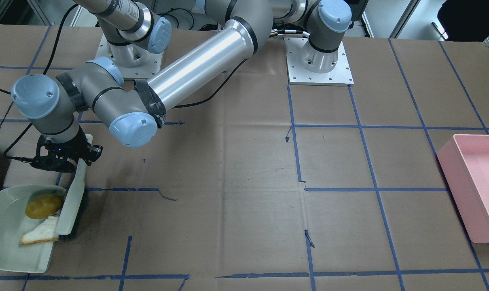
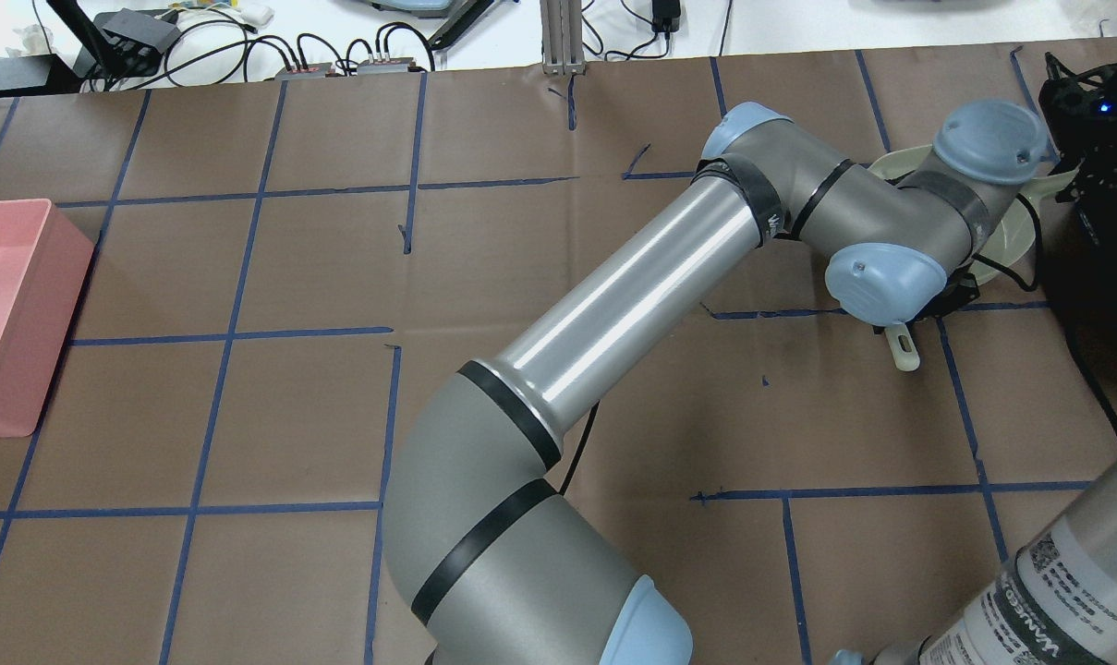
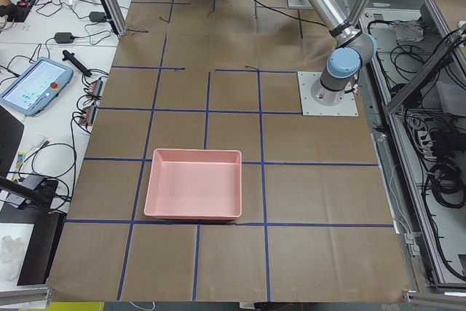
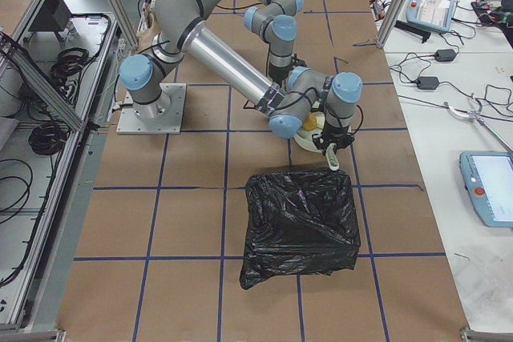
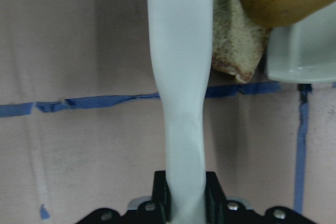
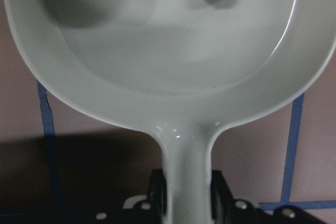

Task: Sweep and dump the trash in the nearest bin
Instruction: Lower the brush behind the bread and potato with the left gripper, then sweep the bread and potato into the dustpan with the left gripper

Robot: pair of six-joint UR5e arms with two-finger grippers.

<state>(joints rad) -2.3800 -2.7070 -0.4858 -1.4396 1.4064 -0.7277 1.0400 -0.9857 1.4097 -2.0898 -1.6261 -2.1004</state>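
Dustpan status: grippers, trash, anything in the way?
Left gripper shut on brush; right gripper shut on dustpan. Potato, bread piece inside. Black bin bag alongside.

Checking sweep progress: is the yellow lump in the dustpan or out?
In: the yellow lump rests on the dustpan floor, beside a bread piece, brush at the mouth.

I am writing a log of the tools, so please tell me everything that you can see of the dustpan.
The dustpan is pale grey-green, glossy, plastic by its look: a shallow scoop with a rounded back wall and a straight handle. It lies on the brown paper. The right gripper clamps the handle. Inside lie a yellow lump and a bread piece; the brush stands at its open edge.
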